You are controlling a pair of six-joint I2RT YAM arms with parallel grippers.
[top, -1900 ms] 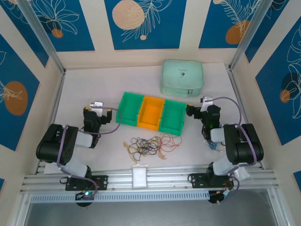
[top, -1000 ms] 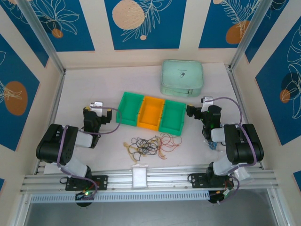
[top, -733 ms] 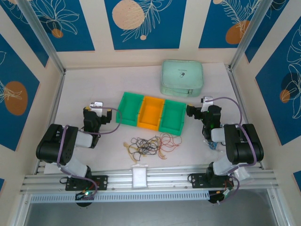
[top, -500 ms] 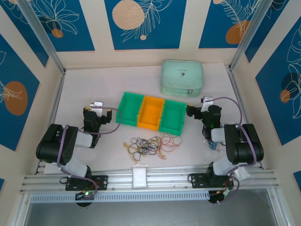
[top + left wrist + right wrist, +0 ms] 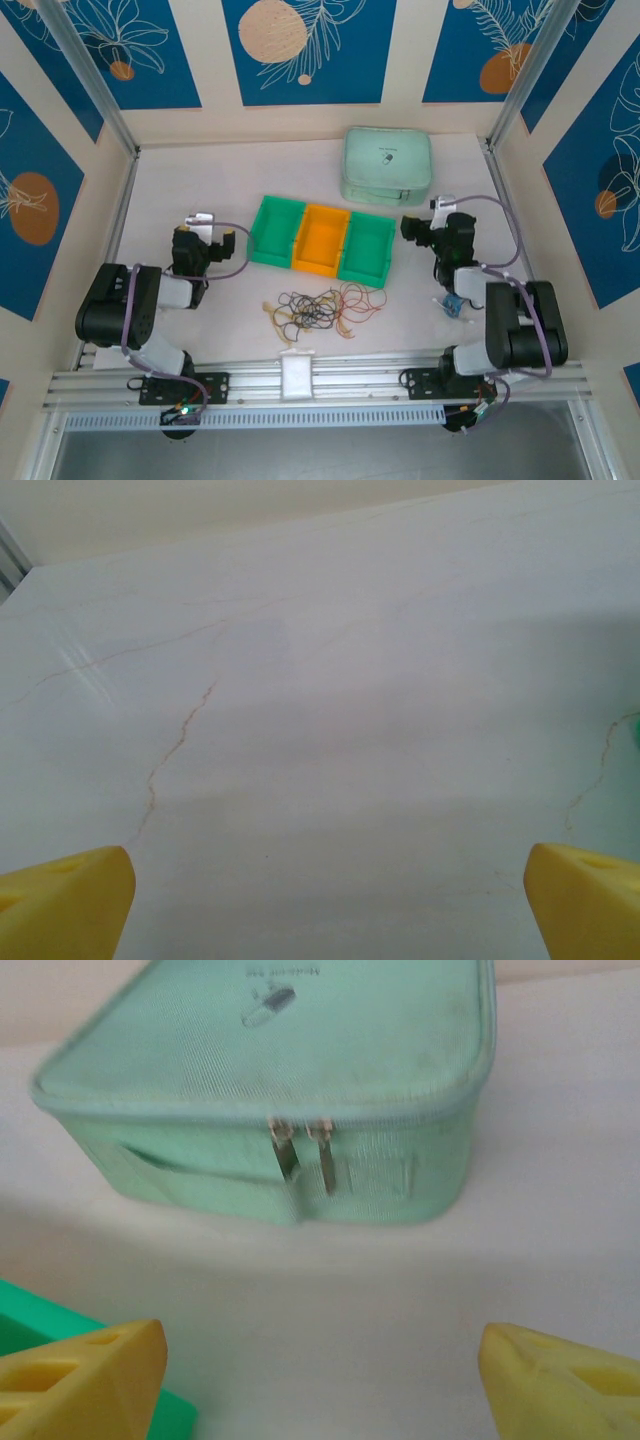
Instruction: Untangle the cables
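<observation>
Near the front edge of the table, just before the bins, the cables lay in one tangled heap. The left gripper and right gripper both stood released and empty, well apart from it. Untangling looked not yet begun. The next move called for reaching down onto one outer loop.

The cables are seen as a flat tangle of thin black, yellow and red-orange loops on the table; individual crossings cannot be resolved.
</observation>
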